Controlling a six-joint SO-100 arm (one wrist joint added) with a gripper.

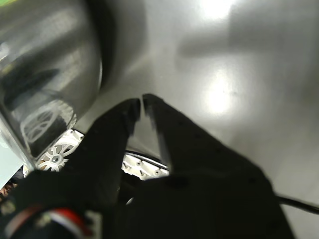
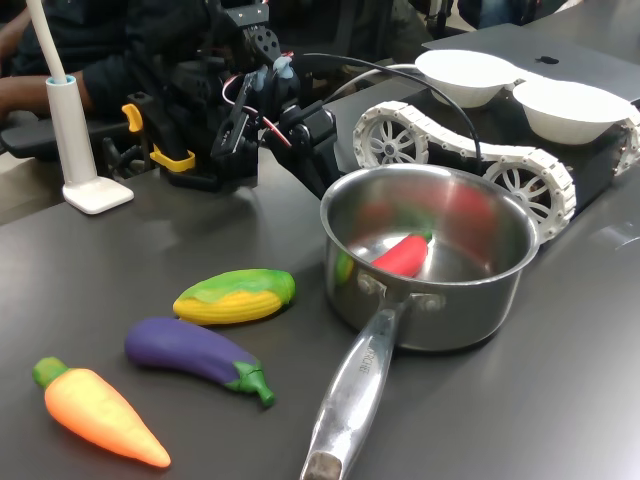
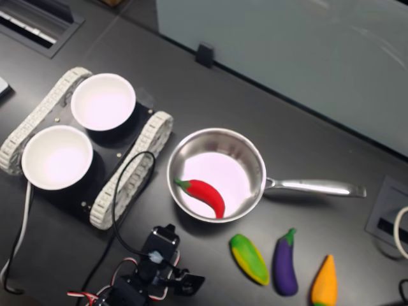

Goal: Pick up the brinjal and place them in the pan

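The brinjal, purple with a green cap, lies on the dark table between a toy corn and a toy carrot. The steel pan stands upright with a red toy chilli inside; its handle points to the second exterior view's right. My gripper hangs beside the pan's outer wall, apart from the brinjal. Its black fingers meet at the tips with nothing between them.
A tracked rover carrying two white bowls sits beside the pan, its wheel beside my gripper. A white stand and a person's arm are to the left of the robot arm in the first exterior view. A cable loops over the rover.
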